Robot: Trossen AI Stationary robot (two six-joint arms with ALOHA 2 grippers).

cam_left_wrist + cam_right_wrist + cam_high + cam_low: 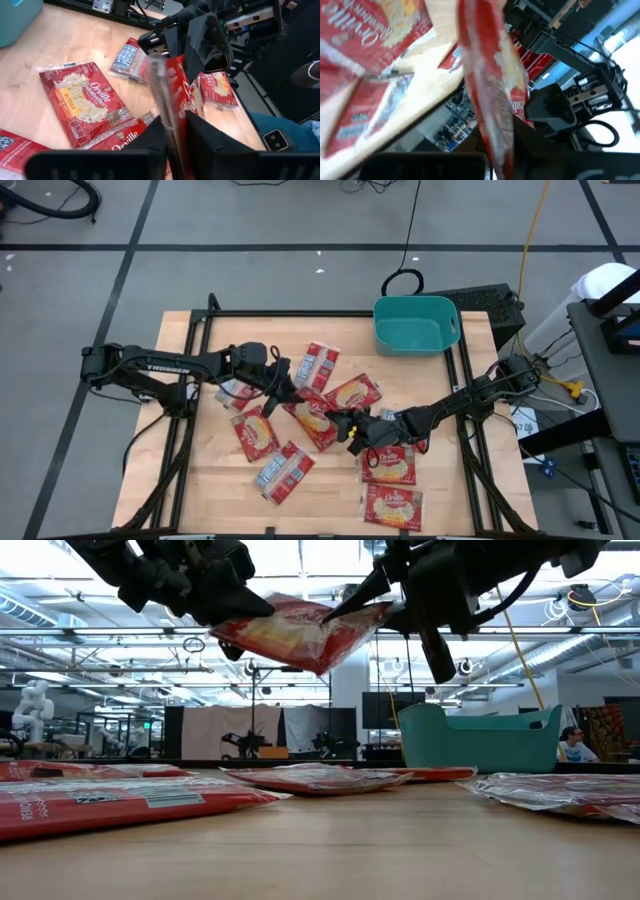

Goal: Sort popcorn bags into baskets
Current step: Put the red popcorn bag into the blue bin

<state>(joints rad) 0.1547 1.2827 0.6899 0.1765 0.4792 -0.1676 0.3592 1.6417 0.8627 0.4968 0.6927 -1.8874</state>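
One red popcorn bag (312, 418) hangs in the air over the middle of the table, held between both grippers; the low view shows the bag (300, 632) well clear of the tabletop. My left gripper (288, 390) is shut on its left end and my right gripper (352, 430) on its right end. The teal tub (416, 325) stands at the table's far right corner, with nothing visible inside. Several other red bags lie flat on the wood, such as one (255, 432) to the near left and one (388, 463) to the near right. My left gripper pinches the bag's sealed end edge (170, 125) between its two fingers, coming level from the table's left. The bag stands on edge and runs away from the fingers toward the other gripper, lifted clear. My right gripper pinches the opposite end of the bag (497, 145) between its two fingers, coming from the table's right and slightly far side. The bag is lifted clear and stretches away from the fingers toward the left gripper (555, 107).
More bags lie flat around the centre: two far of it (320, 365) (352, 392), one near the front (283, 473), one at the near right edge (392, 507). A black frame rail (465, 380) runs along the table's right side. A person sits beyond the table (572, 745).
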